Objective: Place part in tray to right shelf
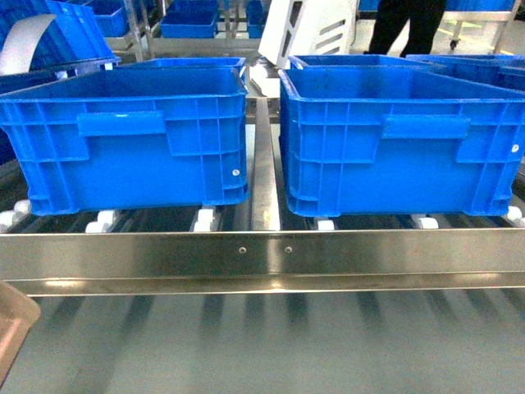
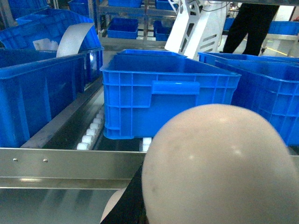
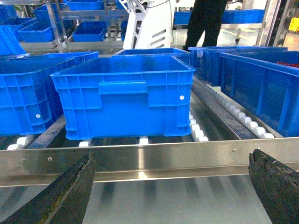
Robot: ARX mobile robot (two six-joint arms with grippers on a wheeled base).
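The cream-beige tray (image 2: 219, 163) fills the lower right of the left wrist view as a rounded back wall. One corner of the tray (image 1: 11, 327) shows at the head view's bottom left. My left gripper sits tight behind the tray, with only a dark sliver of finger (image 2: 128, 203) showing against it. My right gripper (image 3: 173, 191) is open, its two dark fingers spread wide over the steel surface with nothing between them. It faces the right shelf's flat front rail (image 3: 154, 158). That rail (image 1: 262, 250) carries two small screws. The part is hidden.
Two large blue crates stand on the white rollers behind the rail, the left crate (image 1: 131, 139) and the right crate (image 1: 394, 139). More blue crates (image 2: 37, 88) flank them. A white machine (image 1: 308, 33) and a person in black (image 1: 402, 25) are at the back.
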